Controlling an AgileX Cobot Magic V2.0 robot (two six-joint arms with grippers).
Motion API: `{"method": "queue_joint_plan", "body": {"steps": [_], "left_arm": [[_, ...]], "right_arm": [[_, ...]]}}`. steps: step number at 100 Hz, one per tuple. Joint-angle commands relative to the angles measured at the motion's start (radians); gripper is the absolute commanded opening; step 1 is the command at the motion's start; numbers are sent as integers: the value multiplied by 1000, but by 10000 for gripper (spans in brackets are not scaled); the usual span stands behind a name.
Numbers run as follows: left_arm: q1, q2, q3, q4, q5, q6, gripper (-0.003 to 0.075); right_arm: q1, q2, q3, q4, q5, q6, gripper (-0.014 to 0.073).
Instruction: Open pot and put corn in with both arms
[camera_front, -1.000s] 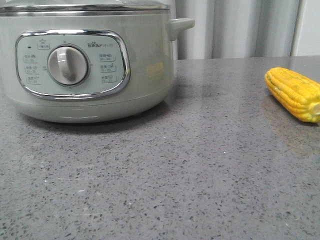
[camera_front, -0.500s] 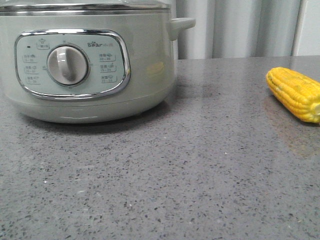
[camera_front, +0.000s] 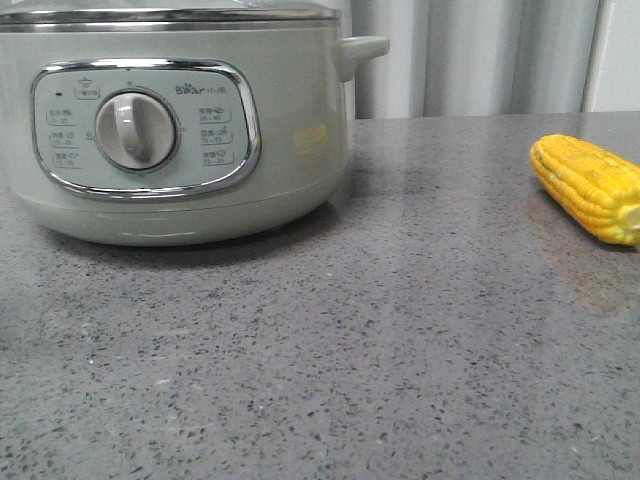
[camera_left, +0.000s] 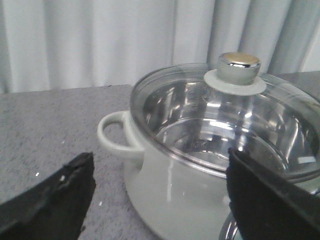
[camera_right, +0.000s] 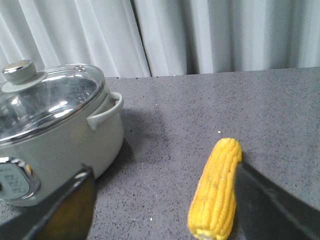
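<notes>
Pot: the big round pale green pot (camera_front: 180, 140) is sitting on the grey speckled counter (camera_front: 400, 340), glass lid (camera_left: 225, 120) on.
Corn: the short yellow corn cob (camera_right: 216, 187) is lying just ahead of my right pincer (camera_right: 160, 210), long way pointing away.
Pincers: I am holding both spread wide; my left pincer (camera_left: 160, 200) is facing the pot.

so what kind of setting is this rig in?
Probably a staged kitchen-counter test cell, not a real kitchen: a speckled grey stone-look countertop, a Bear electric cooker under a glass lid, one corn cob, and a plain white curtain backdrop.
</notes>
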Motion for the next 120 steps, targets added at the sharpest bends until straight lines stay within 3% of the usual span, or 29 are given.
{"method": "queue_joint_plan", "body": {"steps": [1, 23, 53, 76, 83, 107, 120], "left_arm": [[-64, 115, -100, -4, -132, 32, 494], [-205, 424, -270, -4, -337, 32, 471], [-230, 738, -496, -17, -361, 30, 471], [-230, 835, -535, -17, -361, 30, 456], [-230, 837, -535, -17, -359, 30, 398], [-230, 814, -535, -17, -462, 30, 68], [-225, 746, -535, -16, -545, 30, 1]], "right_arm": [[-4, 56, -58, -6, -84, -11, 547], [-4, 114, -59, -6, -116, -11, 546], [-4, 114, -59, -8, -126, -11, 546], [-4, 114, -59, -8, -126, -11, 546], [-4, 114, -59, -8, -126, -11, 546], [-4, 114, -59, -8, -126, -11, 546], [-4, 114, -59, -8, -126, -11, 546]]}}
